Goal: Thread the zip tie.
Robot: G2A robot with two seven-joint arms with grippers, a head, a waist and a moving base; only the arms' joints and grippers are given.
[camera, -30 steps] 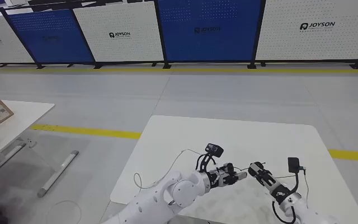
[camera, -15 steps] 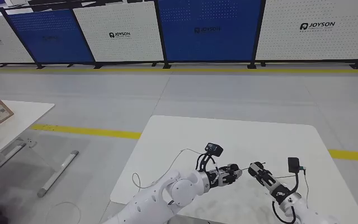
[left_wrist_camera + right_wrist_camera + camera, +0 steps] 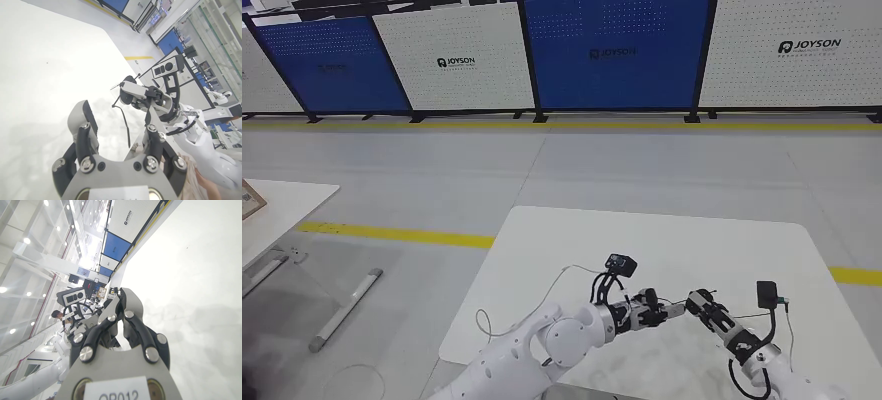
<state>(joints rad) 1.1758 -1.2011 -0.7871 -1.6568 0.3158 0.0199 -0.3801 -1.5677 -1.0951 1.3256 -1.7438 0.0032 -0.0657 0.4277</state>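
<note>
Right gripper [image 3: 126, 90] clamped on the zip tie [image 3: 125, 121]; its tail hangs between the parted fingers of the left gripper [image 3: 117, 112] — not gripped. Advise closing near the tip, then feeding squarely into the head.

Both the left gripper [image 3: 119, 109] and right gripper [image 3: 120, 294] carry grey fingers [image 3: 79, 113], black linkages [image 3: 83, 144], silver screws [image 3: 86, 164], and a white label [image 3: 119, 193] behind the claw.

Bright ceiling lights [image 3: 26, 240] at the upper left of the right wrist view flood the hall; the white table [image 3: 47, 47] glares, straight lines bowing at the edges.
</note>
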